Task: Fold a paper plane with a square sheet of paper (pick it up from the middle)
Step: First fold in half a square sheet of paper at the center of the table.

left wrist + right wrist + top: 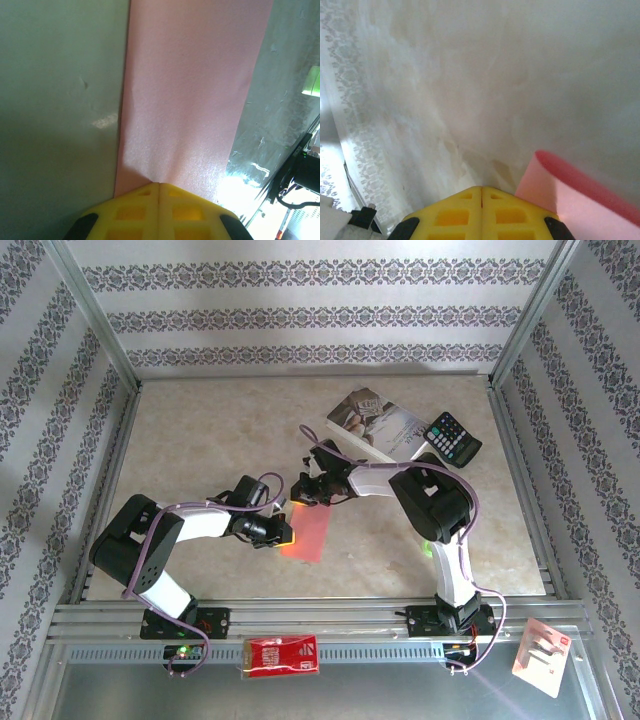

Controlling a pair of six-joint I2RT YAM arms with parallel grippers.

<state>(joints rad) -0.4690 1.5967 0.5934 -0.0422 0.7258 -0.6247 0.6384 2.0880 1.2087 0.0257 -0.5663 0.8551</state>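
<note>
Tally: 2 arms (left arm (165,540), right arm (435,505)), 1 pink paper sheet (308,532), 1 book (375,422), 1 calculator (453,438), 1 red packet (282,656), 1 white card (543,655).

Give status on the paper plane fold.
Done: the square sheet of paper lies as a narrow folded strip. In hand: left gripper, shut, tips on its end; right gripper, shut, beside a curled fold. Left: nose and wing folds; no dart shape yet.

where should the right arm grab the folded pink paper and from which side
Probably the rounded fold of the paper, next to the right gripper. That edge is a soft loop standing off the table, so jaws could slide in low from that side, one over and one under. The rest looks flat, with little to pinch.
</note>
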